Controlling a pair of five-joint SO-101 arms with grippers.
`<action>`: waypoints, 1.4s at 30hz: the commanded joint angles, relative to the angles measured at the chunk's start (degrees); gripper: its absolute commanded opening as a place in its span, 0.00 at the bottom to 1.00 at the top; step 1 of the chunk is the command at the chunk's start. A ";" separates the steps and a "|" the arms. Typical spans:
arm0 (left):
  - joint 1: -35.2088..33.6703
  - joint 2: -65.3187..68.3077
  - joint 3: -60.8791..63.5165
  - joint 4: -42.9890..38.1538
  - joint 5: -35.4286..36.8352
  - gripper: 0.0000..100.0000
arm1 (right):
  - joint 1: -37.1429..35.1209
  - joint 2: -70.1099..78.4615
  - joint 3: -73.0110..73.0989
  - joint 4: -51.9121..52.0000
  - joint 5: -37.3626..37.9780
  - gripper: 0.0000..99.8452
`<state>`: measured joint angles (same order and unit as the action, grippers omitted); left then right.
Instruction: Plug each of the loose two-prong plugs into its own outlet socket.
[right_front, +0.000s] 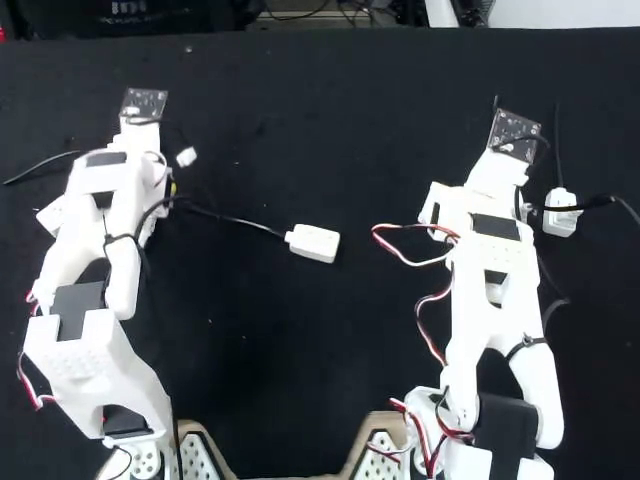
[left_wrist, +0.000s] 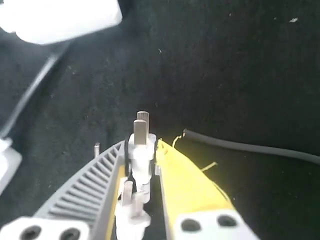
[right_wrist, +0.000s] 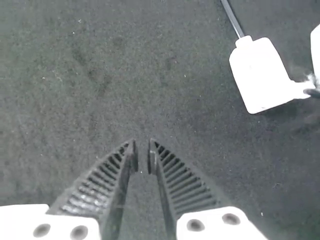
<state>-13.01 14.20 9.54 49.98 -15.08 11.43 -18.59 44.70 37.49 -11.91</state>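
Fig.: black cloth-covered table (right_front: 300, 110), two arms side by side, seen from above w/ both wrist views.

(a) My left gripper (left_wrist: 141, 144): closed around a white two-prong plug (left_wrist: 142, 160), which is clamped btwn the grey and yellow fingers. The prongs point out past the tips, above the cloth.

(b) My right gripper (right_wrist: 142, 150): empty, jaws all but closed, a thin slit btwn them. It hangs over bare cloth, near the right socket (right_wrist: 262, 75).

(c) Centre socket (right_front: 313, 243): white block lying flat mid-table, btwn the arms. A black cable (right_front: 225, 220) runs from it toward my left arm.

(d) Right socket: lies just beside my right arm in the high view. Whether sth. is already seated in it, I cannot tell.

Step in hand (judged): the plug is grasped but not yet inserted, i.e. carry-and-align phase. The next move calls for bringing the prongs square to a socket's slots, then pushing straight in. The sockets look loose on the cloth, so one may slide unless my right gripper braces it.

Count: arms 2; grippers 2; sockets 3 in the high view; plugs 1 for certain (the one I hold). A small white piece (right_front: 186, 156) by my left arm may be a 2nd plug, but it is too small to tell.
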 joint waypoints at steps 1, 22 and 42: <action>-1.89 -1.14 -12.70 9.58 0.26 0.03 | 1.14 -2.15 -1.36 -1.23 -0.44 0.04; 9.27 -1.14 -56.31 50.11 17.58 0.03 | -1.23 -2.68 -2.33 2.99 -0.97 0.04; 26.68 -26.99 -12.09 28.84 26.73 0.03 | 3.43 -22.90 -2.42 22.59 3.60 0.04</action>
<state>8.79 -4.09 -16.04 90.77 7.78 9.93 -34.86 40.48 58.68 -11.91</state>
